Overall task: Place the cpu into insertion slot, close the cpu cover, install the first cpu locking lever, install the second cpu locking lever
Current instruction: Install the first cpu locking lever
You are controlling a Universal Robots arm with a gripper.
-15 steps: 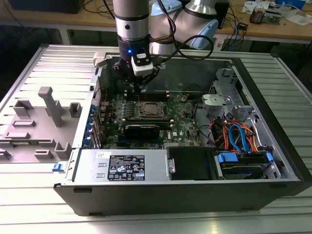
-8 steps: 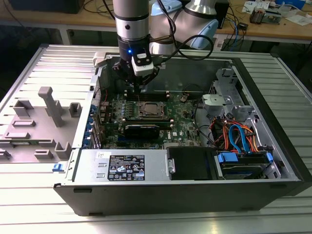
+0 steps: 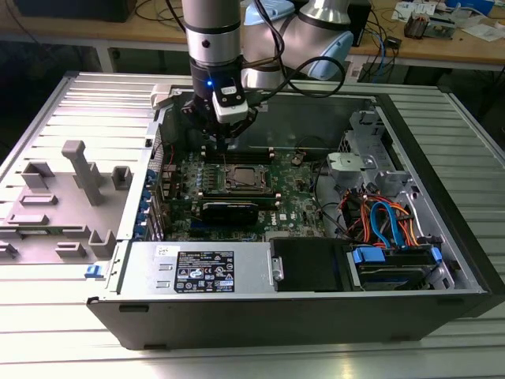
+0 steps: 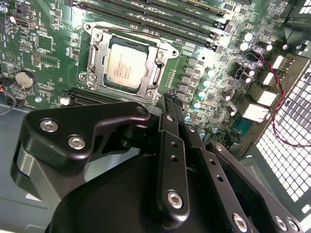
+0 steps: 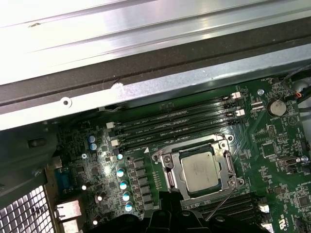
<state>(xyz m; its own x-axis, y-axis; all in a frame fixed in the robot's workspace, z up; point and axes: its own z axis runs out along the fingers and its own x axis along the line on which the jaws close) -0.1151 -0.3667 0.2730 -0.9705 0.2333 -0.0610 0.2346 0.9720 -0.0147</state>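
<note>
The cpu (image 4: 125,66) (image 5: 198,171), a silvery square chip, lies in the insertion slot (image 3: 245,178) on the green motherboard (image 4: 43,43). The cpu cover (image 4: 98,58) (image 5: 168,171), a thin silver frame, lies flat around the chip. A thin wire lever (image 5: 222,200) (image 4: 141,35) runs slanted along one side of the socket and looks unlatched. My gripper (image 3: 225,146) (image 4: 171,99) (image 5: 170,206) hangs just above the board beside the socket. Its black fingers are together, with nothing between them.
Long memory slots (image 5: 180,119) flank the socket on both sides. The open computer case (image 3: 442,158) walls in the board, with a power supply (image 3: 201,268), drive cage and coloured cables (image 3: 387,225) at the exterior view's right. A grey fixture (image 3: 79,170) stands on the table outside the case.
</note>
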